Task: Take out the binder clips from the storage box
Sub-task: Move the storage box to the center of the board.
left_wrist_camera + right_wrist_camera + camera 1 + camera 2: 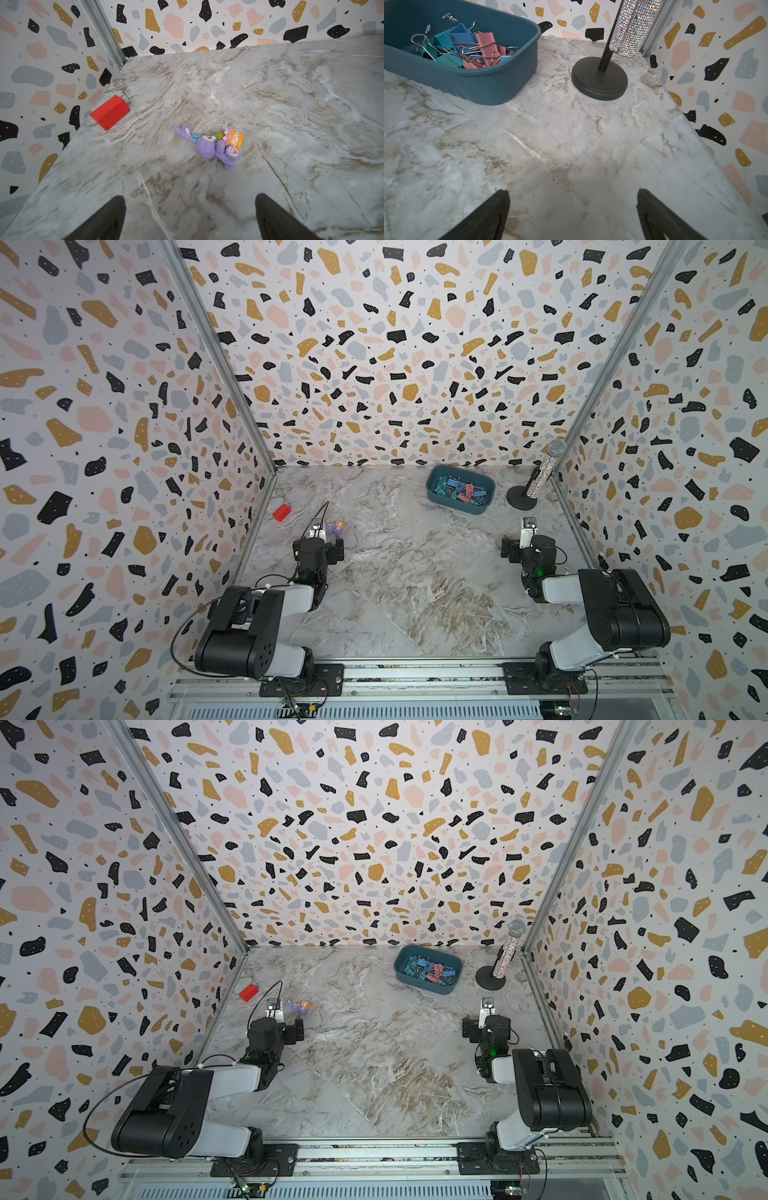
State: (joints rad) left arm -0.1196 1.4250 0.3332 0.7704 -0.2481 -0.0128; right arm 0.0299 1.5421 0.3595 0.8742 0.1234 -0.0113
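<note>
Nothing was out yet, so reaching for the box was the step in hand. My left claw [190, 195] and right claw [573, 190] both stood spread wide and empty, touching nothing, just above the desk [550, 135]. Farther off, near the far edge toward the right corner, sat the box [477, 83] with the clips [467, 47] heaped inside. Next, I judged, my right claw should cross the near wall, dip in and pinch one clip.

red block [110, 112] | purple bunny toy [212, 145] (on its side) | glitter microphone [541, 473] on black stand [600, 83]
</note>
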